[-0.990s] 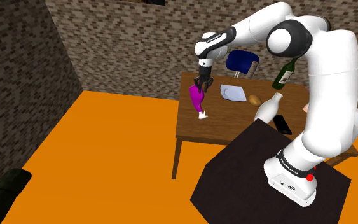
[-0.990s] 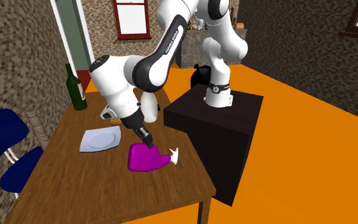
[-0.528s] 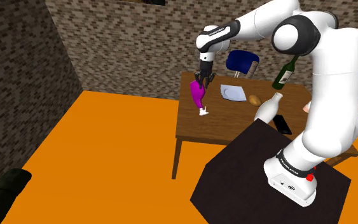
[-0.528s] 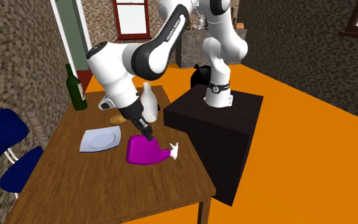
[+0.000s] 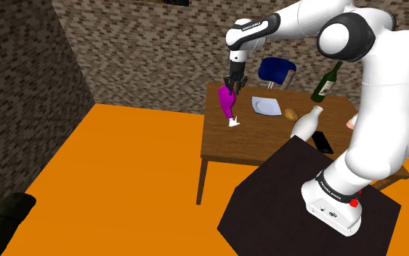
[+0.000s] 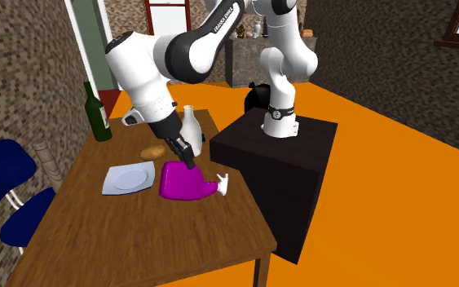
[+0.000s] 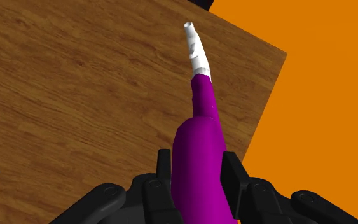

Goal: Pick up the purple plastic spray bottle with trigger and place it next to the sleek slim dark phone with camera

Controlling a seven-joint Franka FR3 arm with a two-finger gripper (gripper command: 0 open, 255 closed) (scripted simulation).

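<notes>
Over the wooden worktop (image 6: 138,236), between the grey plate (image 6: 130,177) and the edge nearest the dark stand (image 6: 276,155), the spray bottle (image 6: 183,181) is clamped in the black end effector (image 6: 185,156), whose two fingers press on either side of its body. The bottle is a glossy purple, with a broad rounded body that narrows into a slim neck. A small white trigger head tops the neck. It is held on its side, with the white nozzle pointing towards the stand in the second exterior view. In the wrist view the purple body (image 7: 199,165) fills the gap between the fingers and the white tip reaches out over the wood grain near the worktop's corner. In the shoulder view the bottle (image 5: 227,104) hangs at the worktop's left part, nozzle downward. The dark phone (image 5: 323,142) lies well apart from it to the right, near the stand, just beyond a white vase (image 5: 308,122).
</notes>
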